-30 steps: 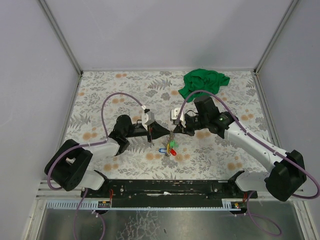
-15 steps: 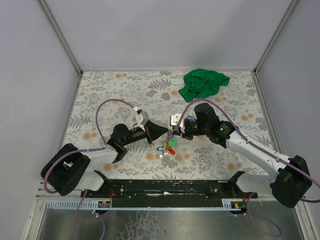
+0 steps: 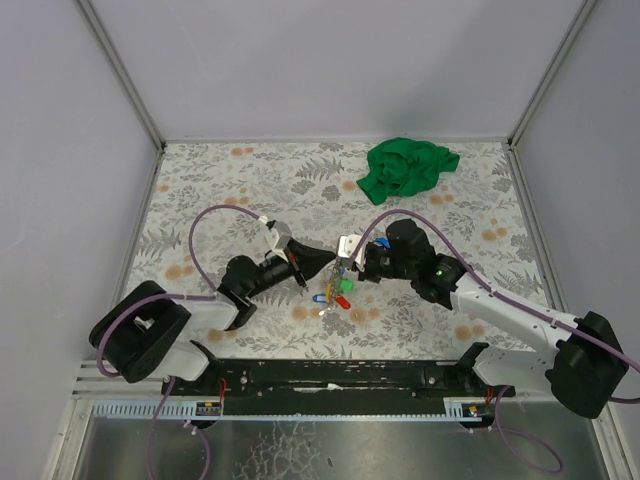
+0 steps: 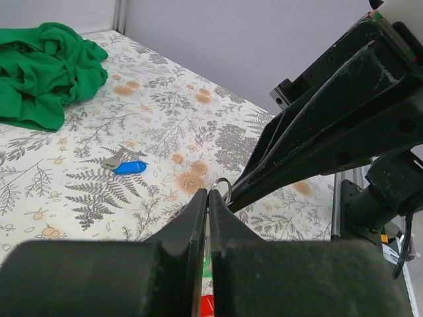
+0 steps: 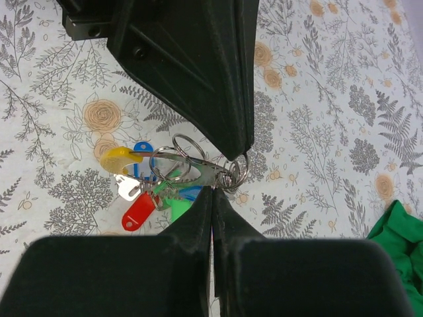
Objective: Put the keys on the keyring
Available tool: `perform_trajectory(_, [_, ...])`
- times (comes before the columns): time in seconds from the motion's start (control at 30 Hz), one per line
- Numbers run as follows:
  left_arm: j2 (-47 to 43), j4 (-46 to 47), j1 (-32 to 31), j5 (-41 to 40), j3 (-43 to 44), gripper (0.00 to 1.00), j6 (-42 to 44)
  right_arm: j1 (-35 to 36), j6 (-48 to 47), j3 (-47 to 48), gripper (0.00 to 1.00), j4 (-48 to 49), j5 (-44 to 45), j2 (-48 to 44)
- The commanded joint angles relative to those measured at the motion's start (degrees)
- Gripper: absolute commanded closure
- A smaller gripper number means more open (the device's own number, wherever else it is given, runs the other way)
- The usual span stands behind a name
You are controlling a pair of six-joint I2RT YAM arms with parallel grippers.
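The keyring (image 5: pixel 235 173), a thin silvery loop, hangs between my two grippers near the table's middle. The left gripper (image 4: pixel 209 193) is shut with the keyring (image 4: pixel 223 184) showing at its tip. My right gripper (image 5: pixel 213 190) is shut at the same loop, tip to tip with the left gripper (image 5: pixel 239 152). From the loop hang several keys: yellow (image 5: pixel 119 159), blue (image 5: pixel 141 149), red (image 5: pixel 138 212) and green (image 5: pixel 176 202). From above, the bunch (image 3: pixel 336 291) dangles below the joined tips. A separate blue key (image 4: pixel 129 167) lies on the table behind, seen from above as the blue key (image 3: pixel 383 243).
A crumpled green cloth (image 3: pixel 408 165) lies at the back right of the floral table (image 3: pixel 220 190), also showing as the cloth (image 4: pixel 39 66) in the left wrist view. Grey walls enclose the table on three sides. Purple cables arch over both arms.
Both arms have shifted their pose, with the wrists turned a little. The joined tips and the hanging bunch stay in almost the same spot. Both grips are unchanged.
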Motion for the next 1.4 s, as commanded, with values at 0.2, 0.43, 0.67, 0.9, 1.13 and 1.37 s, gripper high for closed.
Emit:
perform_trajectory(0.2, [-8.64,-3.9,0.04,-6.34,-0.75,0.75,6.92,0.7,-0.24,1.01,1.0,0.04,4.78,-3.76])
perform_trajectory(0.43, [-12.45,-11.95,1.11,-3.18,0.55,0.58,10.04,0.71,-2.92,5.43,1.0,-4.11,4.29,-2.63])
perform_trajectory(0.67, [-11.28,-12.28,1.53,-2.69,0.86,0.55,9.35,0.71,-4.97,8.95,1.0,-7.04,4.34,0.24])
perform_trajectory(0.9, [-12.53,-13.85,2.58,-9.04,-0.12,0.52,8.48,-0.52,-6.64,12.87,1.0,-5.55,6.03,5.35])
perform_trajectory(1.13, [-19.93,-20.42,3.33,-26.48,-1.84,0.44,4.5,-2.2,-4.36,19.66,1.0,-1.32,9.71,11.72])
perform_trajectory(1.37, [-29.45,-34.2,3.42,-36.69,0.45,0.17,-0.11,-2.19,3.3,17.82,1.0,-1.02,7.7,14.06])
